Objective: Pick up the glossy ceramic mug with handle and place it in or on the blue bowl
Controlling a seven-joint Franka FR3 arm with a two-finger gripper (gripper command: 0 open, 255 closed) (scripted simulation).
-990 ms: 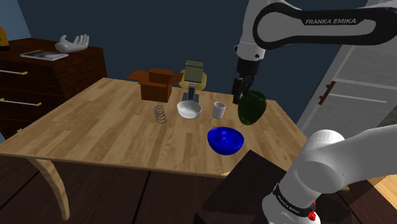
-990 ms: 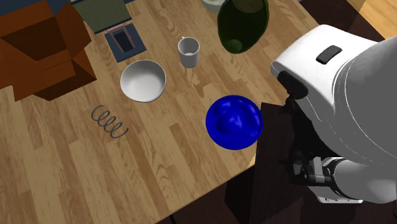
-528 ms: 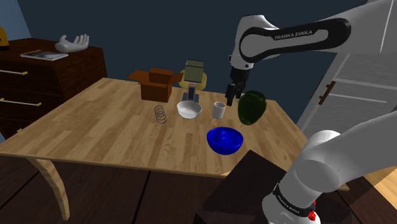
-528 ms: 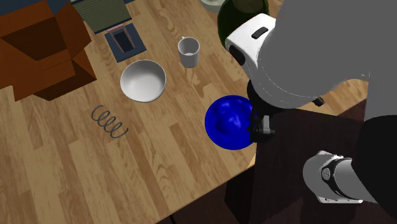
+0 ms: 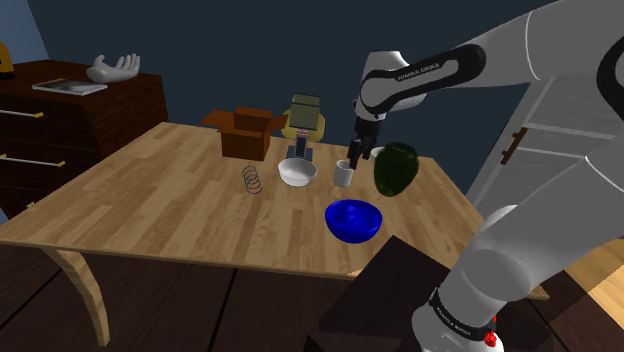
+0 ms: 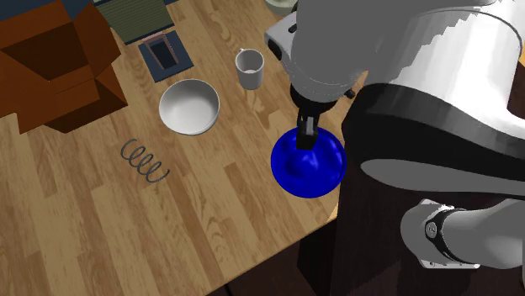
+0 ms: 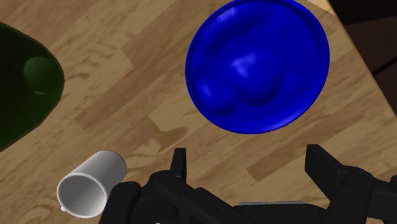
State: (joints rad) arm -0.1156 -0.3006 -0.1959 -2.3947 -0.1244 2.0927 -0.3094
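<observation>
wrist view: glossy round blue bowl (image 7: 257, 63)

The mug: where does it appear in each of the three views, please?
Shoulder view: the mug stands between the white bowl and the green vase.
Second exterior view: the mug is near the top, up and right of the white bowl.
Wrist view: the mug is beside the gripper, near the green vase.
Shared landmark: the blue bowl, close to the mug in every view.
</observation>
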